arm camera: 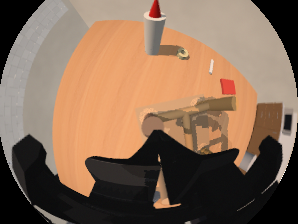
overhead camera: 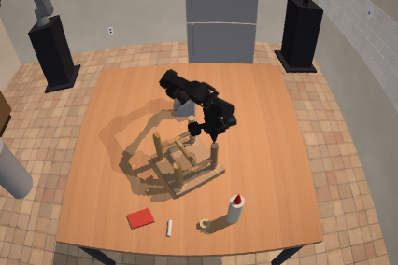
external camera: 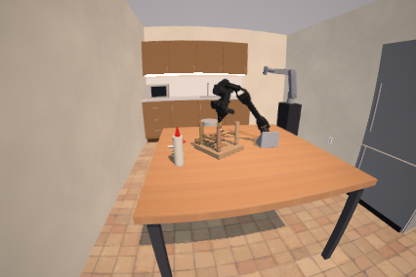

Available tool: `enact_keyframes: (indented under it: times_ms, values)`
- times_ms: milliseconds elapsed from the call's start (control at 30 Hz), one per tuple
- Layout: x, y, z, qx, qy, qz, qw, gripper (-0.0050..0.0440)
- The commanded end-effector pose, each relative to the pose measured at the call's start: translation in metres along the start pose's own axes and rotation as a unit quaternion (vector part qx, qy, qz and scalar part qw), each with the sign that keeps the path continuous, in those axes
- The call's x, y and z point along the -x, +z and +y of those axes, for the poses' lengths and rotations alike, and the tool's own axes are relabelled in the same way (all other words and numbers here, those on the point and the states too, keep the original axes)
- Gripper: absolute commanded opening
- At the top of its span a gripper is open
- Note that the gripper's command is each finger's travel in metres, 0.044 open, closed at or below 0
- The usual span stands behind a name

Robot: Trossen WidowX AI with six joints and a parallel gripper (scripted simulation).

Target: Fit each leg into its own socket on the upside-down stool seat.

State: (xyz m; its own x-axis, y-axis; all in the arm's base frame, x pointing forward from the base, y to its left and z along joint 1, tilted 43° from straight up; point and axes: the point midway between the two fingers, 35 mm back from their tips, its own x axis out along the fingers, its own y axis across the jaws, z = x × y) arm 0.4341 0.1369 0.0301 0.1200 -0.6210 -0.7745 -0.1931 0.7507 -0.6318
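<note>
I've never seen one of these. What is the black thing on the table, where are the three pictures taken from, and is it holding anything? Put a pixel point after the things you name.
The black thing is a single jointed robot arm. Its gripper (overhead camera: 214,140) (external camera: 220,120) (arm camera: 156,133) is a two-fingered hand, shut and holding nothing.

One picture looks down from above, one looks across the table from a side, and the wrist picture looks out past the fingers.

On the wooden table (overhead camera: 267,187) (external camera: 260,190) (arm camera: 90,90) is an upside-down stool: a flat seat (overhead camera: 199,183) (external camera: 220,154) with four legs standing up. The gripper is close above one leg (overhead camera: 214,156) (external camera: 219,138) (arm camera: 152,125). Nearby are a white bottle with a red tip (overhead camera: 234,210) (external camera: 179,151) (arm camera: 153,35), a flat red piece (overhead camera: 140,218) (arm camera: 228,86) and a small white stick (overhead camera: 169,228) (arm camera: 211,66).
</note>
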Motion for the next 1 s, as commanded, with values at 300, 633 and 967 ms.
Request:
enact_keyframes:
  times_ms: [300, 633, 967]
  values:
    - [0.031, -0.039, -0.009, -0.021, -0.004, 0.003, 1.0, 0.0]
    - [0.063, -0.135, -0.033, -0.066, -0.019, 0.008, 0.998, 0.0]
    - [0.065, -0.162, -0.04, -0.078, -0.023, 0.008, 0.997, 0.0]
